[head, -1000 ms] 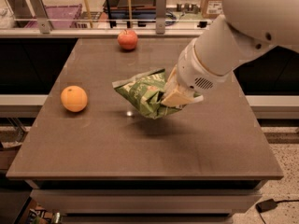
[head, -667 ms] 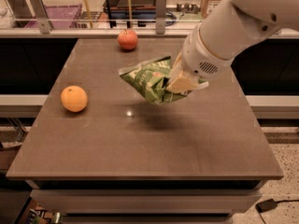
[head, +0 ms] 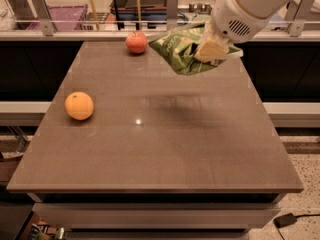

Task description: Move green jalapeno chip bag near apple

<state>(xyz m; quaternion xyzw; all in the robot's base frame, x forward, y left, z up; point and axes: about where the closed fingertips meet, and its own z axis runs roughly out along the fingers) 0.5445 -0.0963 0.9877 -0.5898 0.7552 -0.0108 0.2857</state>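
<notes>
The green jalapeno chip bag (head: 181, 51) hangs in the air above the far right part of the table, crinkled and shiny. My gripper (head: 212, 48) is shut on the bag's right end, with the white arm coming in from the upper right. The apple (head: 136, 42), red with an orange blush, sits on the table's far edge, just left of the bag's lower left tip. The bag casts a shadow on the table below it.
An orange round fruit (head: 79, 105) lies on the left side of the brown table (head: 150, 154). Behind the table runs a counter rail with posts (head: 172, 3) and a purple bin (head: 65, 15).
My gripper has lifted the bag higher and carried it toward the far edge, closer to the apple. The fruits have not moved.
</notes>
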